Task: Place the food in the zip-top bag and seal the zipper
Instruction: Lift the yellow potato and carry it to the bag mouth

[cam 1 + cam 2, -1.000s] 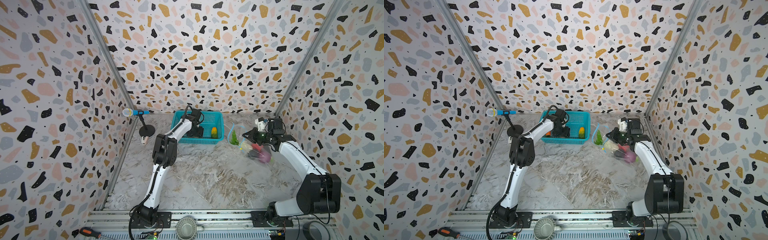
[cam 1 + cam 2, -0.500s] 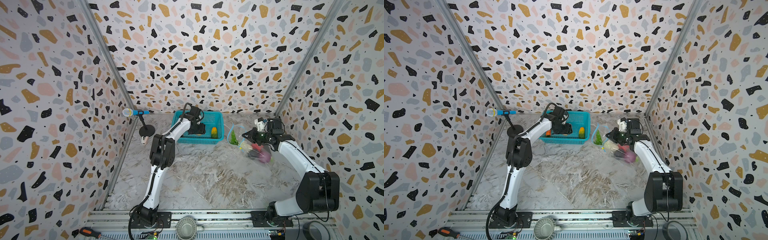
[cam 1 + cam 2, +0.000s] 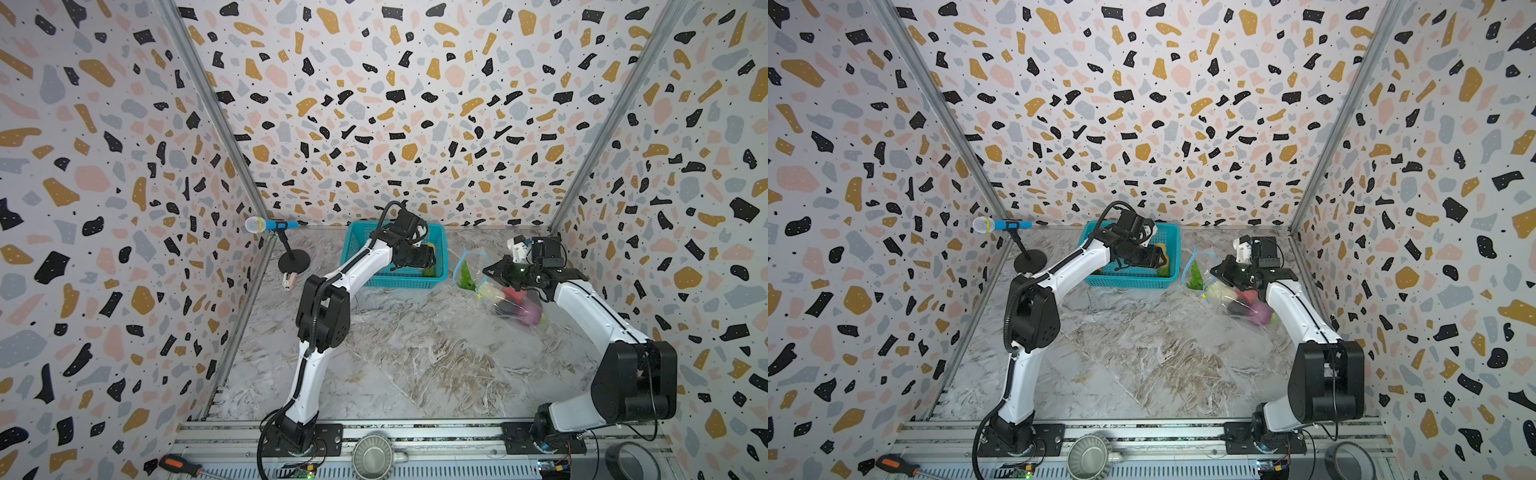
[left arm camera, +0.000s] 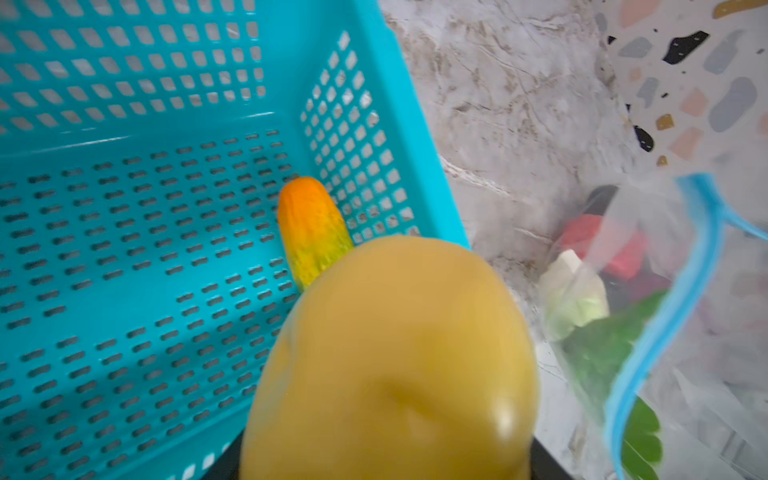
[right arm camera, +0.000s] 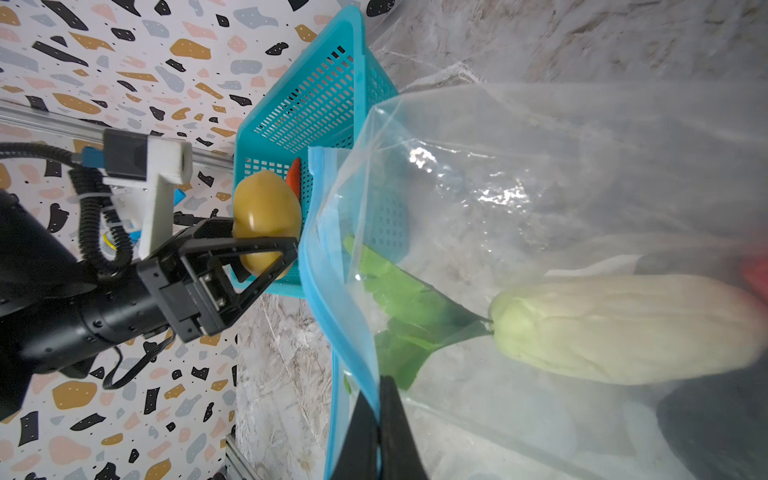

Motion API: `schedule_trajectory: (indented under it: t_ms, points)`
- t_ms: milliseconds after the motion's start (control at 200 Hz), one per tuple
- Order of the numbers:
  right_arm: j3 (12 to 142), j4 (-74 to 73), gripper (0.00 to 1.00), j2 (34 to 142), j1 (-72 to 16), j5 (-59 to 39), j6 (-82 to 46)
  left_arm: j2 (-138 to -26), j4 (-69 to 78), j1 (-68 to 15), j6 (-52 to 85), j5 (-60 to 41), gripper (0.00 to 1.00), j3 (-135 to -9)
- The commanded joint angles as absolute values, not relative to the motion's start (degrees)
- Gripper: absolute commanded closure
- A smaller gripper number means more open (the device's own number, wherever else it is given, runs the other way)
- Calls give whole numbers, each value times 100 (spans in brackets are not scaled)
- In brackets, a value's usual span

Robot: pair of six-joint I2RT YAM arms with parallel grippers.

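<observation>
Clutching the potato in the left gripper, jaws part-spread, over the edge of the basket, just beside the mouth of the bag, with corn on the basket floor. Pinching the zipper in the right gripper, jaws closed tight, with radish, leaves, pepper and onion inside the bag. Playing out on a marble table, terrazzo walls around.

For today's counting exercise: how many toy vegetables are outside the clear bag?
3: the yellow potato gripped by the left fingers, and an orange-and-green piece and an orange-red piece lying on the basket floor. The left arm may hide others.
</observation>
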State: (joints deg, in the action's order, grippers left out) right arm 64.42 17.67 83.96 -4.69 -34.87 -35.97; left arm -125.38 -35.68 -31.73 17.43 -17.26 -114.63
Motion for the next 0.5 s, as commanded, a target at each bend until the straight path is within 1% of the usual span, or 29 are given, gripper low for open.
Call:
schedule_trajectory:
  t_ms: [0,150,305,496]
  points:
    - [6752,1895,100,8363,-536,-3323,-3570,-12182,-3322,-3318,1590,-2099,49,-11308]
    - [6786,1940,100,8363,-537,-3282,-3542,-11889,-3170,-3493,1556,-2269,49,-11018]
    - [6801,1974,100,8351,-539,-3244,-3524,-11543,-2760,-3622,1689,-2691,49,-10652]
    - [6813,1927,100,8289,-561,-3213,-3529,-11434,-2705,-3929,1567,-3035,49,-10641]
